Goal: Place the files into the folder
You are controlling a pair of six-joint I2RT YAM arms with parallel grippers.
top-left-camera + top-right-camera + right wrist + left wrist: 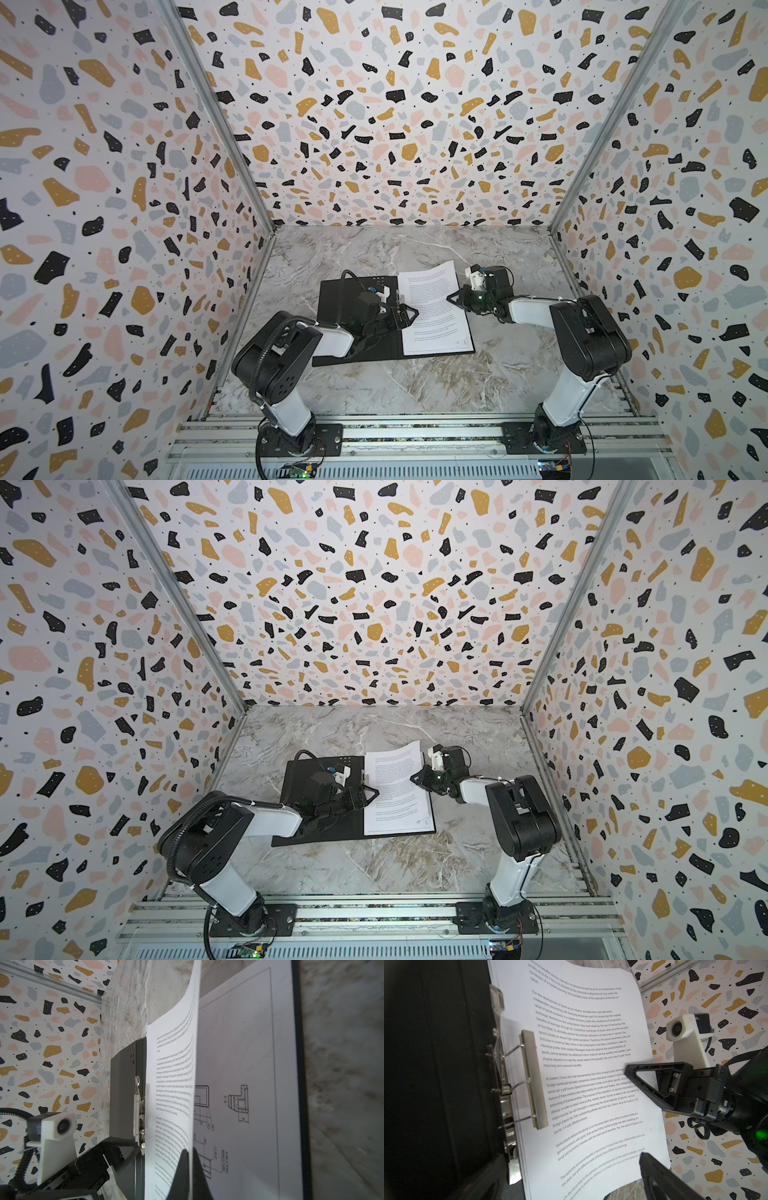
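The folder lies open on the marble table, black inside up. The files rest on its right half. My right gripper is shut on the right edge of the top text sheet and holds that edge lifted off the drawing sheet beneath. My left gripper stands open over the spine, by the sheets' left edge. The metal spine clip has its bar over the sheets' margin; whether it presses on them I cannot tell.
Patterned walls close in the table on three sides, with metal rails along the front edge. Bare marble lies between the folder and both arm bases. The right arm's white wrist camera is near the sheets' right edge.
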